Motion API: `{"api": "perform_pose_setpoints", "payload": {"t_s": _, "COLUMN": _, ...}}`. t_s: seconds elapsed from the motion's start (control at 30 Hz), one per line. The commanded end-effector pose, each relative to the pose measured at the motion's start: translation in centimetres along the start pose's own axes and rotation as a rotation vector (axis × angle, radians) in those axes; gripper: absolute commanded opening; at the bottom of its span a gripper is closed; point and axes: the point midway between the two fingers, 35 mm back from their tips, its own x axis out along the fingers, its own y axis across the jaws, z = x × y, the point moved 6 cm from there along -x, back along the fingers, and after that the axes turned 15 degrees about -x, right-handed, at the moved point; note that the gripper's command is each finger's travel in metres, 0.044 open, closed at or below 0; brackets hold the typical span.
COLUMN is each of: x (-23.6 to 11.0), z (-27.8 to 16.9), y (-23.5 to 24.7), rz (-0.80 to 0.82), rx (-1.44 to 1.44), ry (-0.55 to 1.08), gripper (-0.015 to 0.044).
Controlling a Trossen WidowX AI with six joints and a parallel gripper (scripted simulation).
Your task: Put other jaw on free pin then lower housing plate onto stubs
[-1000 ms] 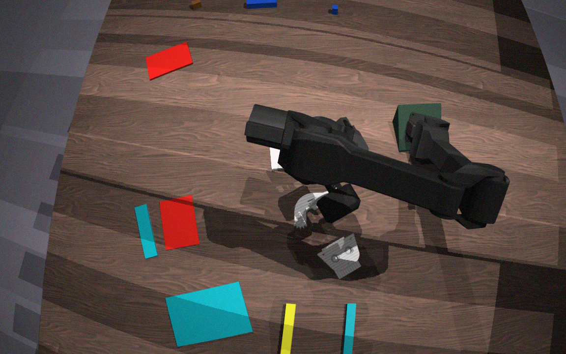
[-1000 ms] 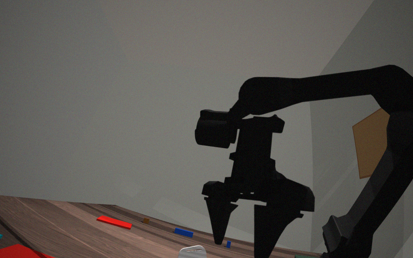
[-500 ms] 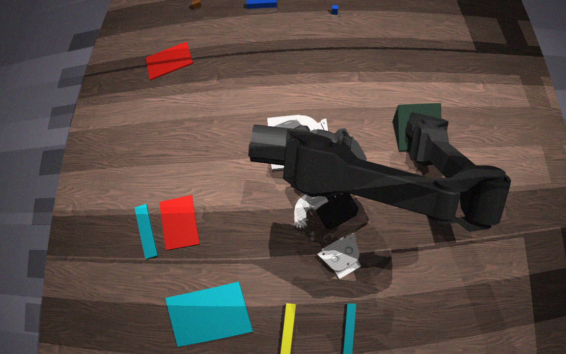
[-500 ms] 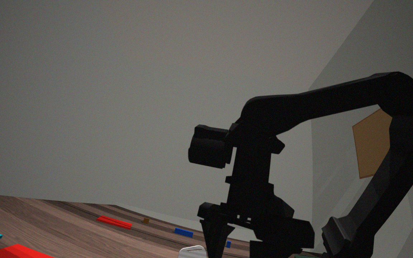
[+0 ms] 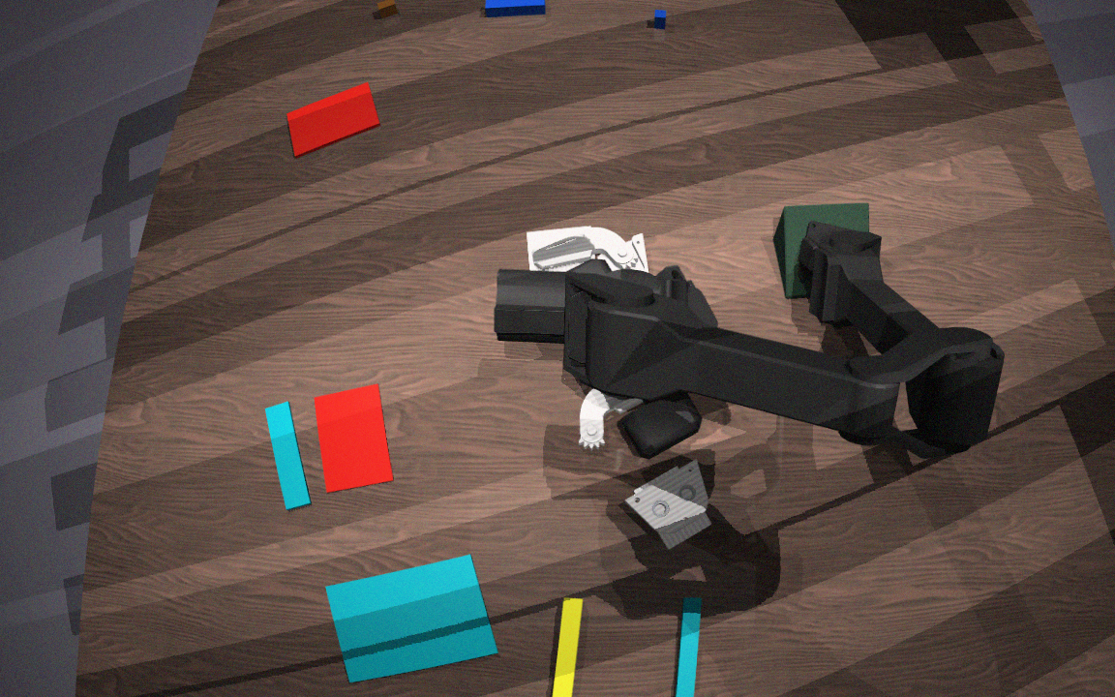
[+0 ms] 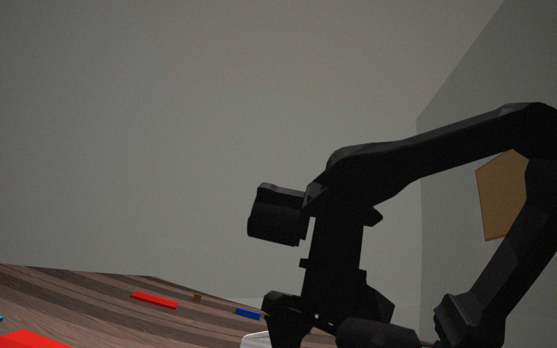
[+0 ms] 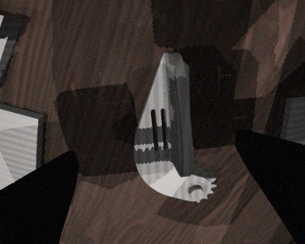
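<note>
In the wrist view, the loose jaw (image 5: 591, 420) (image 7: 159, 135) is located between the widely parted, unloaded fingertips of the gripper (image 5: 631, 373) (image 6: 321, 339) (image 7: 157, 148). Its long axis is oriented roughly 12-to-6 o'clock, toothed end near 5; closure from 9 and 3 should be directed across the narrow body.

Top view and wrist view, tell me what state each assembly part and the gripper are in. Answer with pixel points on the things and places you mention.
Gripper (image 5: 626, 347) (image 6: 328, 341) (image 7: 157, 148): open, holding nothing, fingers on either side of the loose jaw.
Loose jaw (image 5: 591, 423) (image 7: 181, 135): off the free pin, unmeshed.
Mounted jaw (image 5: 565, 249): on the base, partly covered by the arm.
Base (image 5: 534, 239) (image 7: 15, 139): uncovered by the housing plate.
Housing plate (image 5: 670, 506) (image 7: 298, 118): off the base, unfitted.
Free pin: cannot tell, hidden.
</note>
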Motion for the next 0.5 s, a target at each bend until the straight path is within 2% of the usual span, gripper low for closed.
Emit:
{"api": "perform_pose_setpoints", "payload": {"t_s": 0.0, "x": 0.8, "z": 0.1, "y": -0.2, "rz": -0.008, "rx": 0.004, "ry": -0.001, "gripper": 0.0440}}
{"api": "perform_pose_setpoints", "payload": {"t_s": 0.47, "x": 2.1, "z": 0.1, "y": -0.3, "rz": -0.010, "rx": 0.004, "ry": 0.000, "gripper": 0.0440}}
